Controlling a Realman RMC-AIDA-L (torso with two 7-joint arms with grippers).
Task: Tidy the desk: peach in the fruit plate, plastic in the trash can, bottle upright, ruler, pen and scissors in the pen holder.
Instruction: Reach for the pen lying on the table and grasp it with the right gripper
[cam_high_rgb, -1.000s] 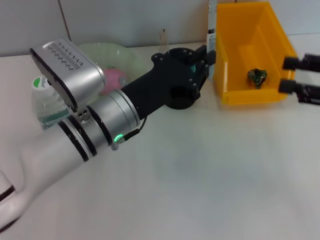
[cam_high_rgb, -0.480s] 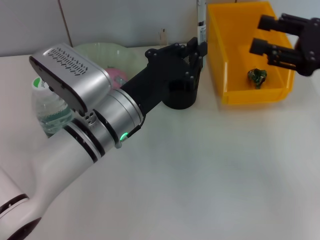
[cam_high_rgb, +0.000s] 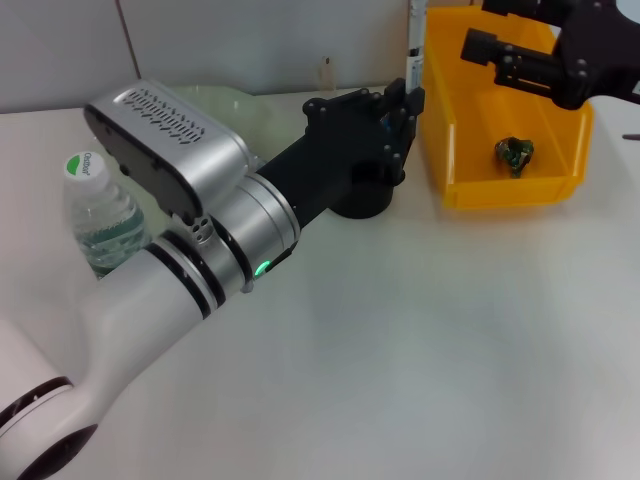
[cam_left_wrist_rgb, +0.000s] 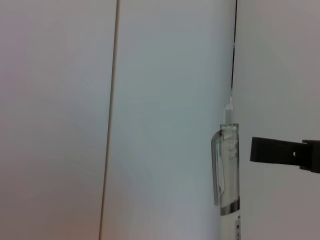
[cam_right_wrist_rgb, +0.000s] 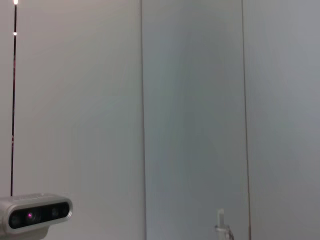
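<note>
My left gripper (cam_high_rgb: 407, 100) is shut on a white pen (cam_high_rgb: 412, 48) and holds it upright just above the black pen holder (cam_high_rgb: 362, 192). The pen's clear clip shows in the left wrist view (cam_left_wrist_rgb: 226, 172). My right gripper (cam_high_rgb: 482, 27) is open and empty, raised over the back of the yellow trash bin (cam_high_rgb: 455, 150). The crumpled green plastic (cam_high_rgb: 515, 153) lies inside the bin. The water bottle (cam_high_rgb: 99, 212) stands upright at the left. The pale green fruit plate (cam_high_rgb: 228, 94) is mostly hidden behind my left arm. The peach is hidden.
My left arm (cam_high_rgb: 200, 250) stretches across the left and middle of the desk. A thin clear item (cam_high_rgb: 326, 72) sticks up behind it near the wall; I cannot tell what it is. A black finger of the other gripper (cam_left_wrist_rgb: 280, 151) shows in the left wrist view.
My right gripper has risen and moved left from beside the bin to above its back. My left arm has shifted a little with the pen and now hides the peach.
</note>
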